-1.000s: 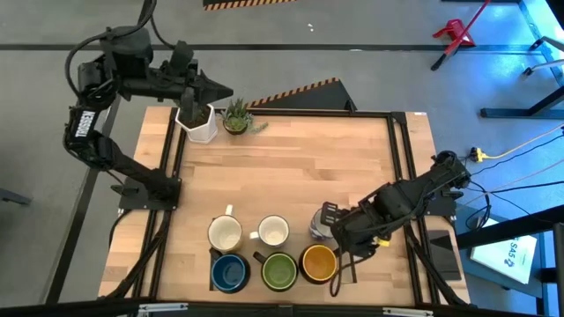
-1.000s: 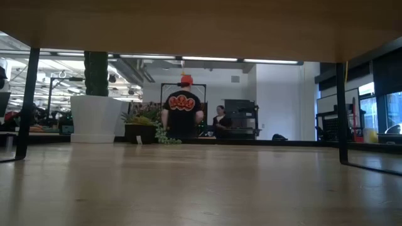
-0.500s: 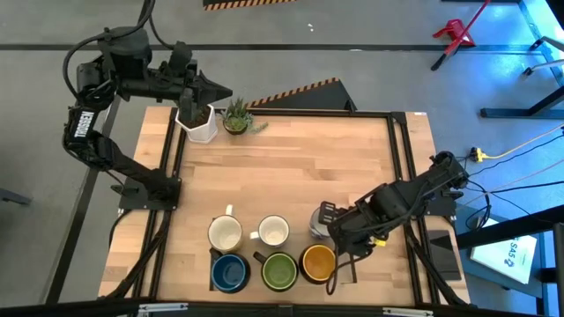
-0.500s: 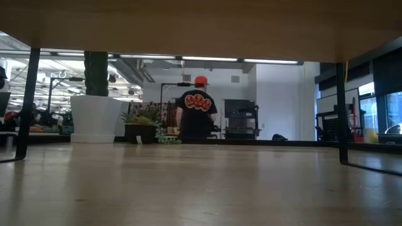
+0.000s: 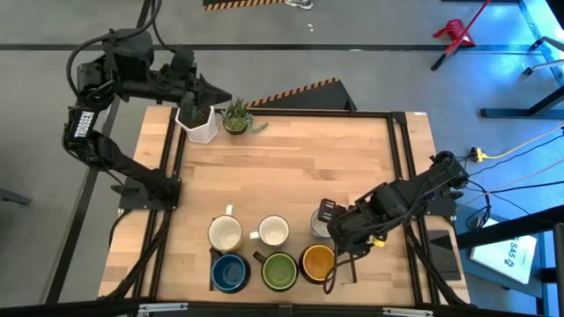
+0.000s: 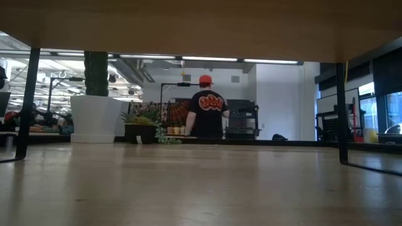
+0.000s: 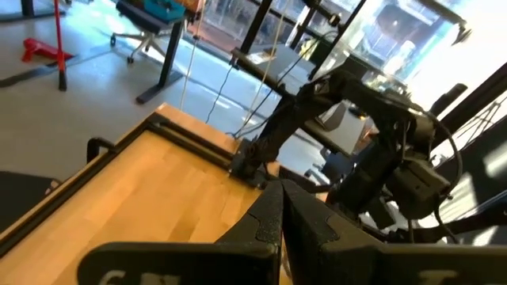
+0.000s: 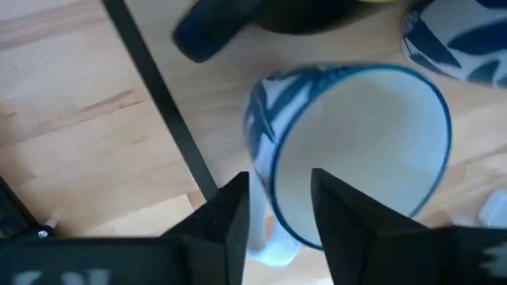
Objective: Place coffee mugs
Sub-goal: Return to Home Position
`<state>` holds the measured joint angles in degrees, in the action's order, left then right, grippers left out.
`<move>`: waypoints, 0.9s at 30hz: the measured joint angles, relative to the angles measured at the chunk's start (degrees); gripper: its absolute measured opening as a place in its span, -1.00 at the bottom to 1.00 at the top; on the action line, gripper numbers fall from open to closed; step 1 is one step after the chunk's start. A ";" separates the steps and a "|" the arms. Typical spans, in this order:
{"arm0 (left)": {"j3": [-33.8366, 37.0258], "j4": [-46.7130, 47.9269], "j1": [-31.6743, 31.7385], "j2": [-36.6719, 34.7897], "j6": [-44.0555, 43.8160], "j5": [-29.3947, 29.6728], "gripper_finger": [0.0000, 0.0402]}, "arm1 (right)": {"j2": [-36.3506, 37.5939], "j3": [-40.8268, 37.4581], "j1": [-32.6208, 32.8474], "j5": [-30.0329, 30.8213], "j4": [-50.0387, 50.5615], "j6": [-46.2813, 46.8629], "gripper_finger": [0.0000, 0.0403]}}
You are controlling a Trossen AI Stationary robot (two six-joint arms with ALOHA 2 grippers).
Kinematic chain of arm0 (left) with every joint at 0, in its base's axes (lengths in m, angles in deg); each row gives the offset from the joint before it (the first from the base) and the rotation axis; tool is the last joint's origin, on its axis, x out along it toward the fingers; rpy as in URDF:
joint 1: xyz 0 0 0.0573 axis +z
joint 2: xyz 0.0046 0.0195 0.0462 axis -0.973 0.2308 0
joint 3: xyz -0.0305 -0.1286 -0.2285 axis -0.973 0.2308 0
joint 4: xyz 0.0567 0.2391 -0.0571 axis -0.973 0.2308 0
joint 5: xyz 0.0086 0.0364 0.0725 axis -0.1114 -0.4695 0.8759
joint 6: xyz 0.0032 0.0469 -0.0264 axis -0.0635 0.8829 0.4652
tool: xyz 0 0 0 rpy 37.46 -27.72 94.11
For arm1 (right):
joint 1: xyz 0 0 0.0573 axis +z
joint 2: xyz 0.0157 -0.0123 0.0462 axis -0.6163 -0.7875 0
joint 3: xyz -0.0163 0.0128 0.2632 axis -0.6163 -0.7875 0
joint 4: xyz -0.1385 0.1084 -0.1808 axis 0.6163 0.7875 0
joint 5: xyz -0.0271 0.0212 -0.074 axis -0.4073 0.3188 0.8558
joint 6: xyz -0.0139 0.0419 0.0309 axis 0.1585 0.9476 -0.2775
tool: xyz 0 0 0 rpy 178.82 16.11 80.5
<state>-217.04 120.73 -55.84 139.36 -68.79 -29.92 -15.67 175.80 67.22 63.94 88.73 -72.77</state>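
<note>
Glazed ceramic governed the handling. The white mug with a blue pattern looked stiff, smooth and brittle. It was probably light enough for one arm, yet it could slip in a loose pinch or chip if knocked against its neighbours.

It stood upright near the edge of the pale wooden bench opposite the plants, toward that edge's right-hand corner. It was close to the orange-yellow ceramic mug.

The right tool hung directly over it, fingers parted. One finger was outside the mug's wall and one over the white interior, so the rim passed between them without being squeezed.

That wall looked the soundest place to take hold, pinched through the rim. The handle was too little in view to judge.

Any lift away should probably go straight up, since a sideways drag could catch the rim and tip the mug.

The other mugs sat along the same edge in two rows:
- Nearer the bench centre were one cream-white ceramic mug and a second cream-white mug.
- Nearest the edge were the blue ceramic mug and the green ceramic mug, in line with the orange-yellow one.

The left tool waited closed and empty above the opposite edge's left corner. It was over the white pot with a cactus, beside the small pot with a spiky green plant.
</note>
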 joint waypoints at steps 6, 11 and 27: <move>0.00 0.70 -0.01 -0.30 0.07 -0.40 -1.00 | 0.09 5.26 0.00 1.39 0.41 4.78 -0.26; 0.00 -1.36 -1.65 -1.56 7.21 -8.20 -1.00 | 1.34 15.24 0.02 10.87 0.31 8.07 -0.23; 16.14 -0.67 -14.90 -18.99 25.04 -1.17 -1.00 | 45.84 -0.86 0.00 24.97 -18.51 9.11 -0.27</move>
<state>-200.90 120.06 -70.74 120.37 -43.75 -31.09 30.17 174.94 67.22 88.90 70.22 -63.67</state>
